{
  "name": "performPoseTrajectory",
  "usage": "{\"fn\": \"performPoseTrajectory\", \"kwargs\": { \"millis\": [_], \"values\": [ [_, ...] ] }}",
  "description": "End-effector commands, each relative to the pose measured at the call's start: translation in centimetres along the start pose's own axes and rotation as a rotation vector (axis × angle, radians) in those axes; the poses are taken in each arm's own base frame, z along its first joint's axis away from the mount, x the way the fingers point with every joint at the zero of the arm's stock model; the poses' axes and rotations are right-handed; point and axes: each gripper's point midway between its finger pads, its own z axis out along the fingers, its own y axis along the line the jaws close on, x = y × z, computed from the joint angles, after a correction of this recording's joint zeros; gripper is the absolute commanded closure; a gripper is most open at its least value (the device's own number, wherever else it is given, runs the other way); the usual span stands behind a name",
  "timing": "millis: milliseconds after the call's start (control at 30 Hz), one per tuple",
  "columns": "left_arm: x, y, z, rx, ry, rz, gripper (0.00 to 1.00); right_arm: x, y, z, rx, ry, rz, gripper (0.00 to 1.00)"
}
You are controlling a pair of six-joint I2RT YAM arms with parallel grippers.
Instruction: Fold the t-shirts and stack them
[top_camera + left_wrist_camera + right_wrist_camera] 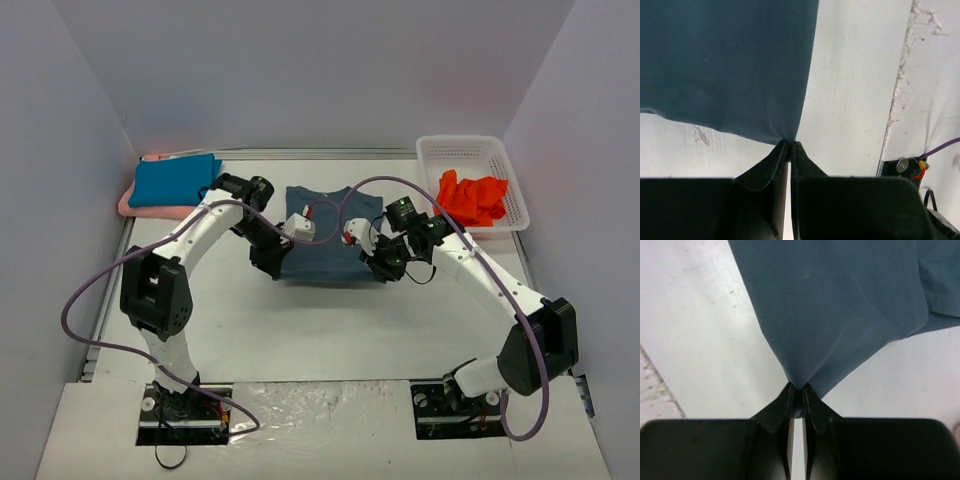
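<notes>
Bright, even, seemingly overhead light casts only soft shadows; top view slightly grainy, wrist views sharp.

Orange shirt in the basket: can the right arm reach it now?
Probably not yet: the right gripper is shut on a corner of the slate shirt. The orange shirt lies near that arm with nothing between, so after releasing, likely yes.
</notes>
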Motion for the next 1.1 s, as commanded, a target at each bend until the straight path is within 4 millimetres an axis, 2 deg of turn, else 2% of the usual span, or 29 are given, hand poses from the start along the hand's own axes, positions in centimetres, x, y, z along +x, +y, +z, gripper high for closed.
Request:
{"fn": "performPoseTrajectory", "kwargs": {
  "millis": [0,133,233,300,433,500,600,867,1067],
  "values": [
    [0.5,-6.6,-2.7,0.136,0.042,0.045,0.98,0.7,3.5,-2.8,-0.087,0.046,0.011,1.0],
    [0.6,-10.5,-3.2,0.231,0.033,0.085,0.98,0.6,6.7,-4.6,-0.206,0.043,0.002,1.0],
    [0.5,-12.1,-3.6,0.264,0.02,0.108,0.98,0.2,7.7,-5.7,-0.229,0.007,-0.019,1.0],
    [0.3,-12.3,-3.7,0.246,0.02,0.105,0.98,0.2,7.9,-6.0,-0.228,0.0,-0.027,1.0],
    [-0.2,-10.7,-3.9,0.134,0.016,0.082,0.98,0.5,6.9,-5.7,-0.184,0.022,-0.038,1.0],
    [-0.5,-8.8,-3.9,0.039,0.022,0.049,0.98,0.2,5.9,-5.4,-0.148,0.024,-0.039,1.0],
    [-1.4,-7.2,-4.2,-0.028,0.013,0.042,0.98,-0.1,4.6,-5.3,-0.099,0.029,-0.039,1.0],
    [-2.7,-4.0,-5.0,-0.094,0.023,0.013,0.98,-1.1,0.6,-5.4,-0.015,0.024,-0.037,1.0],
    [-3.7,-1.8,-6.0,-0.178,0.005,-0.009,0.98,-2.0,-2.7,-6.2,0.05,-0.009,-0.026,1.0]
  ]
}}
